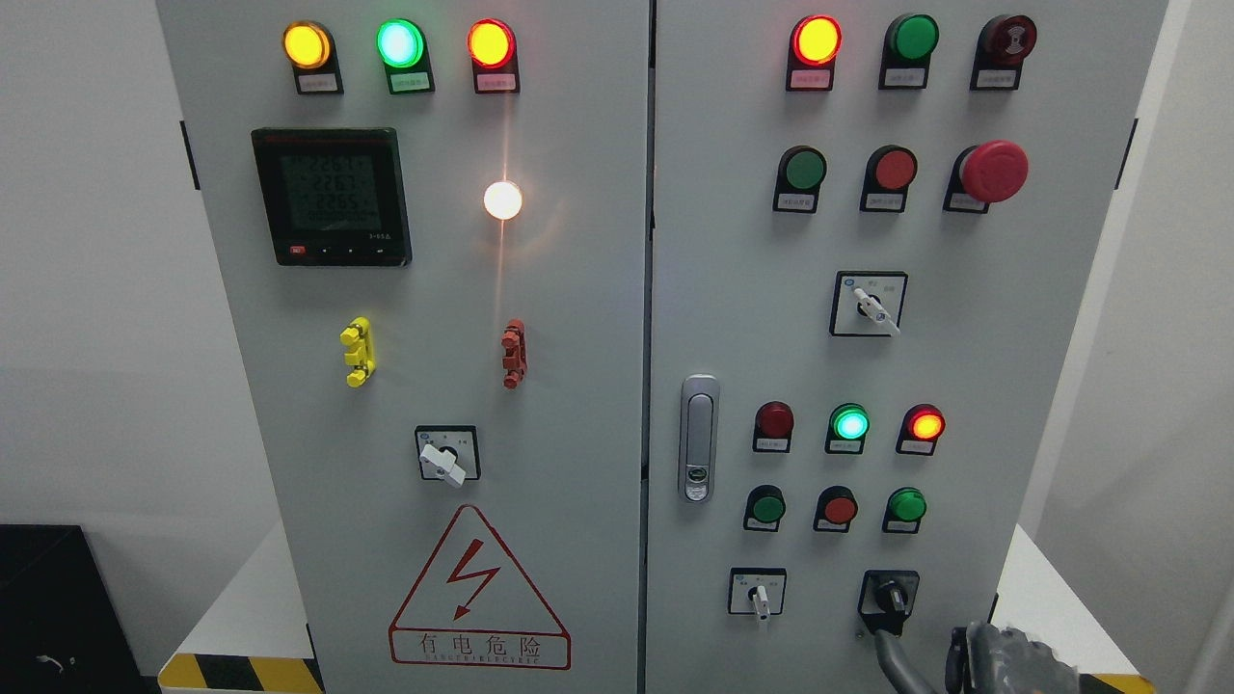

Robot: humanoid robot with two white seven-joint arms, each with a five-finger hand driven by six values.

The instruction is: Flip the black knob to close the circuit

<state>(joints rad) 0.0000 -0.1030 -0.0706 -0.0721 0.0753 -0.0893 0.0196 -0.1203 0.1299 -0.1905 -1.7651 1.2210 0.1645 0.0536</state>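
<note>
Right robot hand (1003,657) at bottom right edge, one finger extended, just below the black knob (891,599). Grey electrical cabinet (578,289) fills view on a white platform (1036,588), white walls (87,289) behind.

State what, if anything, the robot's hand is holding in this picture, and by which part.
Nothing is held. The right hand is low at the bottom edge, below and right of the black knob, one finger reaching up to its lower edge.

Right hand (1003,660) at lower edge, grey metallic segmented fingers, dark joints, glossy finish
</note>
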